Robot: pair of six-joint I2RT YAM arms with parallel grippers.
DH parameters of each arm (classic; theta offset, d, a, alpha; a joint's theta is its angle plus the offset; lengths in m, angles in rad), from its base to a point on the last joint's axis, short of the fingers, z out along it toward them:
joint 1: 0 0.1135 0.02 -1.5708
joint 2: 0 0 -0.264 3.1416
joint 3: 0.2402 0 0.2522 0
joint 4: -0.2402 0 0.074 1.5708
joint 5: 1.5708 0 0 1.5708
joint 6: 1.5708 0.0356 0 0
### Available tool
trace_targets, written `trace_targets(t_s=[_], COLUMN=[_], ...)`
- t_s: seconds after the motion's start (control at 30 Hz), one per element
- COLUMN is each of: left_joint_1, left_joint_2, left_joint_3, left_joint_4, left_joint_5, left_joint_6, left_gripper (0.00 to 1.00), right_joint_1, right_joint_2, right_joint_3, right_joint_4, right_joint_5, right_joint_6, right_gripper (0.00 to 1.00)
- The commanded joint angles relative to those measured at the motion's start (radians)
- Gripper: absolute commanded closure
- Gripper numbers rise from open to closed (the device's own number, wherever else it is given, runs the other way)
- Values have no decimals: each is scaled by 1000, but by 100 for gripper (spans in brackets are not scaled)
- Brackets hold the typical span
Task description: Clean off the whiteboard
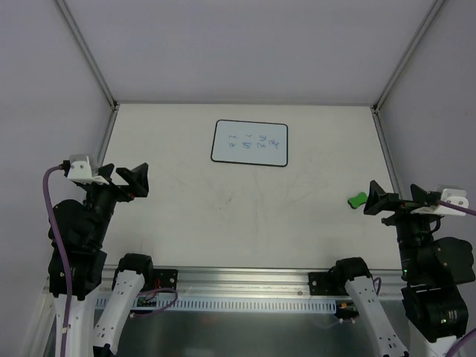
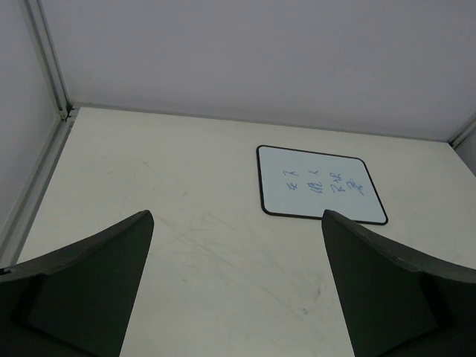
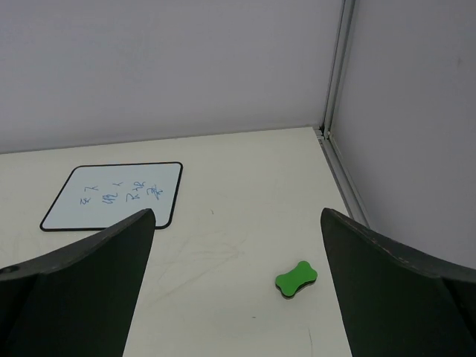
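Note:
The whiteboard lies flat at the far middle of the table and bears blue handwriting. It also shows in the left wrist view and the right wrist view. A small green bone-shaped eraser lies on the table at the right, just left of my right gripper; it shows in the right wrist view. My right gripper is open and empty. My left gripper is open and empty at the near left, well short of the board; it shows in its own view.
Grey enclosure walls with aluminium posts bound the table on three sides. A metal rail runs along the near edge between the arm bases. The tabletop has faint scuff marks.

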Motion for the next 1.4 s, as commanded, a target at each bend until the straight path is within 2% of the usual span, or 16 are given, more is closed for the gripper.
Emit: trace_targets(t_s=[0.0, 0.1, 0.13, 0.17, 0.27, 0.33, 0.5, 0.73, 0.8, 0.9, 1.07, 1.37], left_joint_1=[-7, -7, -7, -7, -7, -7, -7, -7, -7, -5, -4, -2], left_joint_2=[17, 29, 36, 49, 86, 109, 186, 279, 293, 315, 312, 301], left_joint_3=[-13, -26, -31, -42, -66, -74, -118, -212, -236, -252, -266, -272], left_joint_4=[22, 24, 25, 24, 25, 25, 38, 91, 111, 117, 117, 117], left_joint_5=[-4, 2, 2, 10, 53, 71, 91, 65, 65, 65, 51, 57], left_joint_6=[-17, -39, -45, -52, -80, -97, -120, -151, -154, -143, -129, -135], left_gripper=[1, 1, 1, 1, 1, 1, 1, 1, 1, 1, 1, 1], right_joint_1=[5, 5, 5, 5, 5, 5, 12, 107, 113, 123, 158, 184], right_joint_2=[50, 97, 114, 137, 261, 330, 586, 973, 1106, 1222, 1468, 1667], right_joint_3=[6, 2, 1, 8, 11, 0, -44, -57, -34, 0, 107, 238], right_joint_4=[15, 13, 15, 15, 30, 61, 203, 412, 473, 541, 547, 494], right_joint_5=[-18, -85, -135, -265, -410, -455, -395, -249, -227, -153, -44, 27], right_joint_6=[12, 48, 50, 42, 73, 87, 150, 136, 177, 232, 307, 390], right_gripper=[1, 1, 1, 1, 1, 1, 1, 2, 12, 25, 42, 54])
